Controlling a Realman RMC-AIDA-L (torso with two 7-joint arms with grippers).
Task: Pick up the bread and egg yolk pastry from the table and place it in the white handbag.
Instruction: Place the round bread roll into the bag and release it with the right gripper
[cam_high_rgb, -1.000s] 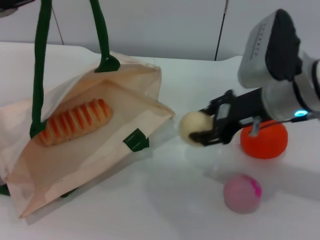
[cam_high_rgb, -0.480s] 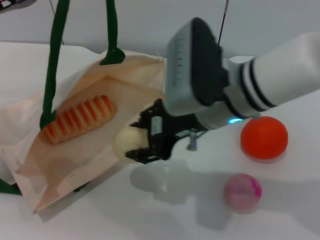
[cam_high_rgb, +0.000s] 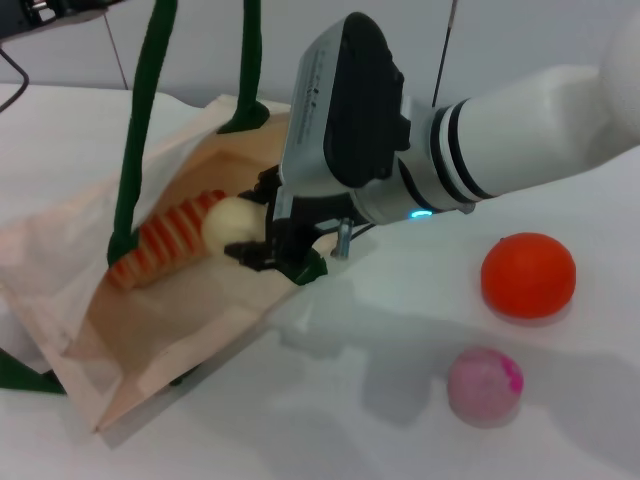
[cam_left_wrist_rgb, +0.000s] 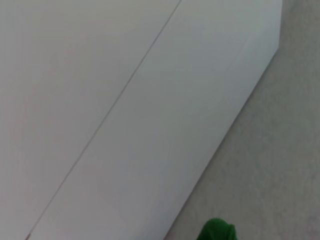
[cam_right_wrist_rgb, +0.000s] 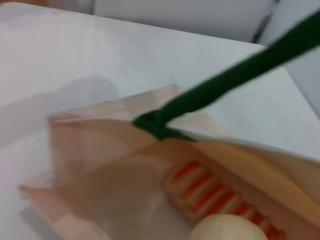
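Head view shows the right pincer, clamped on the small pale cream round egg yolk pastry, now inside the mouth of the large cream cloth white handbag with dark green rope handles. A second ago held that same ball out over the white worktop, just beside the bright orange ball; half a second ago reached the bag's near lip. Has since swung leftwards and pushed past the lip, so the pastry now hangs just above, perhaps touching, the end of the elongated ridged bread with orange and cream stripes, already lying on the bag's inner cloth. Right wrist view agrees: pastry at the near edge, striped loaf right behind it, bag wall and green handle beyond.

Left pincer barely enters the head view at the upper corner; holds the green handles taut, by the look of them, though whether shut on them cannot be told. Handles and bag mouth have shifted rightwards across the three views, presumably from that lift.

Judgement: bread step finished, pastry carried over the opening, only the release left. Risk: letting go too near the lip, so that the ball rolls back out towards the orange ball and the pink ball.
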